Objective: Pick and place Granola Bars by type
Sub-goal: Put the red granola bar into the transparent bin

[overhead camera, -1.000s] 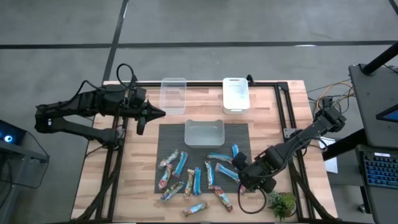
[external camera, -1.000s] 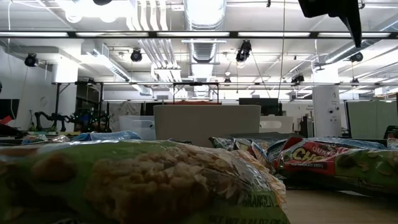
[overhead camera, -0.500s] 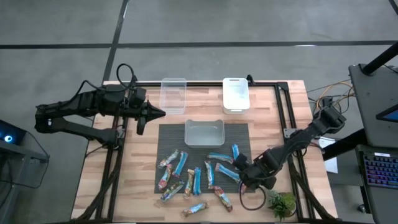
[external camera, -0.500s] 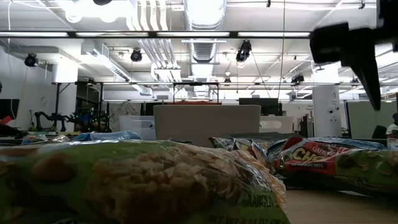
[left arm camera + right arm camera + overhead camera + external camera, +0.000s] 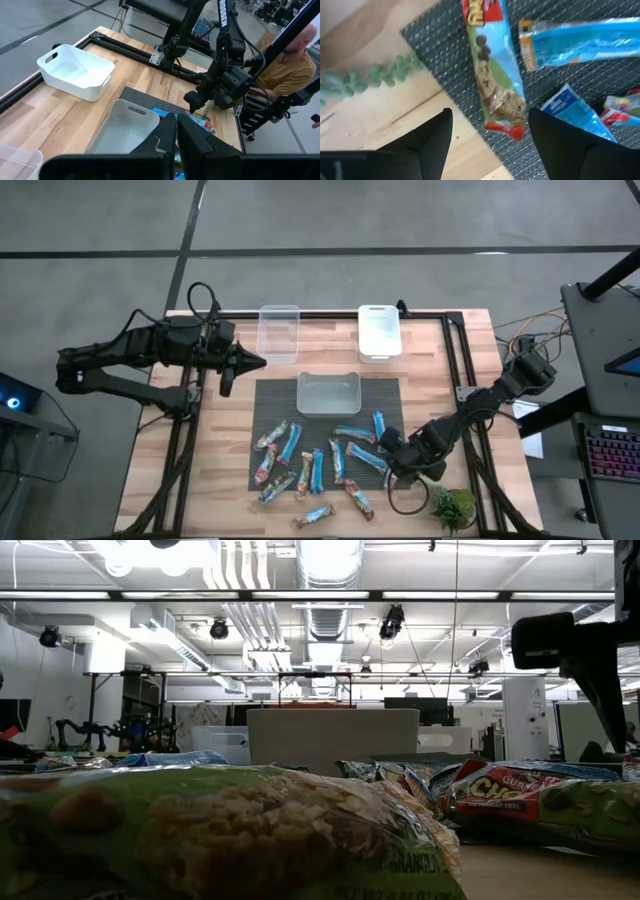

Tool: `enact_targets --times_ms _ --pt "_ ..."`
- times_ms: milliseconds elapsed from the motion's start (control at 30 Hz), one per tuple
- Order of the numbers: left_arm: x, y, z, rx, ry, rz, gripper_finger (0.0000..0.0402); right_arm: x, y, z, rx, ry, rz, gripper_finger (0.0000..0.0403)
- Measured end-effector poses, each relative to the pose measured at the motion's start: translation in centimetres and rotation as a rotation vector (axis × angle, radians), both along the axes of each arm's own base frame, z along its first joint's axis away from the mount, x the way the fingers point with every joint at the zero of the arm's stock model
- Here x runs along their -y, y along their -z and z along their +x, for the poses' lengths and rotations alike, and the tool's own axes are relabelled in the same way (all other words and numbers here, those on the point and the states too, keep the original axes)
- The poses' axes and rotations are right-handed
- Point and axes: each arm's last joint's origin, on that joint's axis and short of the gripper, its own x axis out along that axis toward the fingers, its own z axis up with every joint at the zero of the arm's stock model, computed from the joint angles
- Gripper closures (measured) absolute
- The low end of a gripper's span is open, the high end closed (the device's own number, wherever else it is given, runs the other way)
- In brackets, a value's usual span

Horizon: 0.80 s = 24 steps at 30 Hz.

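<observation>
Several Granola Bars, some in blue wrappers and some multicoloured, lie scattered on the dark mat (image 5: 330, 455). My right gripper (image 5: 490, 114) hangs open over the mat's right part, pointing down. A bar in a red and green wrapper (image 5: 496, 75) lies on the mat below the gap between its fingers, untouched. A blue bar (image 5: 585, 42) lies just beside it. In the low view one right finger (image 5: 590, 650) shows above the bars. My left gripper (image 5: 250, 362) is shut and holds nothing, high over the table's far left.
A clear tub (image 5: 328, 392) stands on the mat's far part. Another clear tub (image 5: 280, 332) and a white tub (image 5: 379, 332) stand at the far edge. A small green plant (image 5: 452, 508) sits near the right gripper. A person (image 5: 295, 65) is beyond the table's right side.
My right gripper has sunk toward the bars at the mat's right part, still open. The bars lie as before.
</observation>
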Motion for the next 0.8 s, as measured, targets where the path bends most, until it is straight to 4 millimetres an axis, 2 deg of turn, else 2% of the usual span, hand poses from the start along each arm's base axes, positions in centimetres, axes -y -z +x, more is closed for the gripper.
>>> enact_targets --times_ms 300,800 --pt "0.0 0.0 0.0 -0.001 0.008 0.025 0.0401 -0.5 0.0 0.7 0.059 -0.018 0.062 0.0152" --pt "0.0 0.0 0.0 -0.003 0.015 0.046 0.0401 -0.8 3.0 1.3 -0.038 -0.03 0.001 0.0173"
